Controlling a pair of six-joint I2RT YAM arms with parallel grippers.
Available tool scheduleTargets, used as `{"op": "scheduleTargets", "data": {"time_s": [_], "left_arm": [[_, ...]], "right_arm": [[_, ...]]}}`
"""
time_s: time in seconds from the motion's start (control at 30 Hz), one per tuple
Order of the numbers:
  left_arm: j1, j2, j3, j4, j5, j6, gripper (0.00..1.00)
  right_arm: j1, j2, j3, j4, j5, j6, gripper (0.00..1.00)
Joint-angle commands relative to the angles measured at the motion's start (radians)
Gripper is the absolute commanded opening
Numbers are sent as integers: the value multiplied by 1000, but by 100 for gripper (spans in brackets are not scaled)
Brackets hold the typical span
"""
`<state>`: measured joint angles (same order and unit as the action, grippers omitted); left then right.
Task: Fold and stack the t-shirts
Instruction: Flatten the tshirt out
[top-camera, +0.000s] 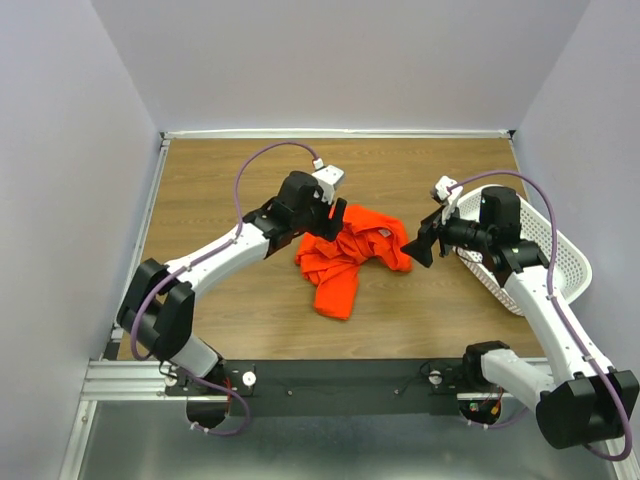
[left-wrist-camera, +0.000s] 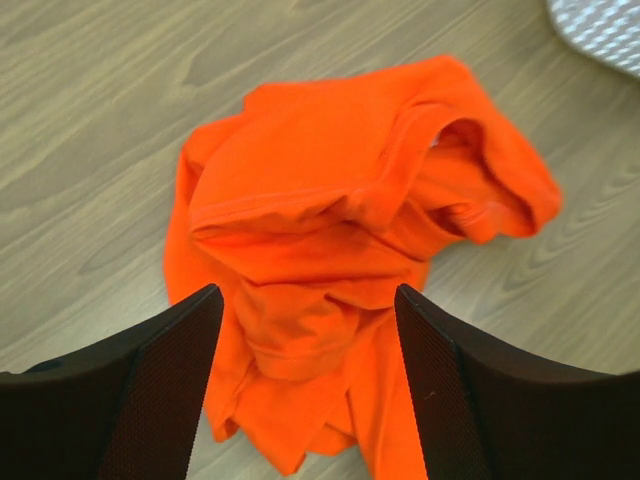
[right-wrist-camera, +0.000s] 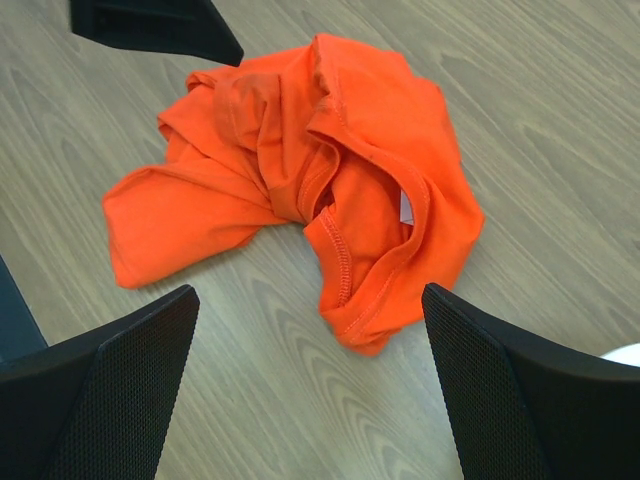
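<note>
Crumpled orange t-shirt (top-camera: 350, 255): likely flattening step. Left gripper (left-wrist-camera: 307, 300), right gripper (right-wrist-camera: 310, 293): jaws apart, empty. You pinch opposite edges, spread.

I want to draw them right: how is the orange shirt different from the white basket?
The t-shirt is bright orange; the basket is white. The t-shirt is soft cloth, crumpled in a heap mid-table; the basket is stiff-looking, full of small holes, at the right edge. Both rest on the wooden table.

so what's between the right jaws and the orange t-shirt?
Only bare wooden tabletop, seen in the right wrist view. The right jaws are open and stop short of the orange t-shirt, touching nothing.
</note>
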<state>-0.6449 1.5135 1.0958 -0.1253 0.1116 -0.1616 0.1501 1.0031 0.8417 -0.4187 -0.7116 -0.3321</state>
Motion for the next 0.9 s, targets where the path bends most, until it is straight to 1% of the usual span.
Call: {"op": "scheduleTargets", "data": {"time_s": [0.0, 0.2, 0.33, 0.4, 0.5, 0.6, 0.8, 0.87], "left_arm": [[-4, 28, 26, -77, -136, 50, 75], [-28, 89, 59, -83, -156, 137, 75], [-35, 165, 116, -100, -191, 212, 75], [-36, 197, 151, -134, -211, 250, 75], [-38, 257, 225, -165, -191, 284, 73], [-42, 301, 256, -181, -162, 306, 72], [-59, 338, 276, -181, -116, 324, 70], [-62, 349, 280, -183, -116, 324, 67]], "right_arm": [[-6, -3, -10, 6, -17, 4, 100], [-6, -12, -13, 6, -25, 4, 100], [-6, -8, -15, 6, -29, 4, 100], [-6, -1, -15, 6, -26, 4, 100], [-6, 3, -15, 6, -25, 5, 100], [-7, 3, -13, 6, -17, 4, 100], [-6, 8, -15, 6, -14, 4, 100], [-6, 11, -15, 6, -12, 4, 100]]}}
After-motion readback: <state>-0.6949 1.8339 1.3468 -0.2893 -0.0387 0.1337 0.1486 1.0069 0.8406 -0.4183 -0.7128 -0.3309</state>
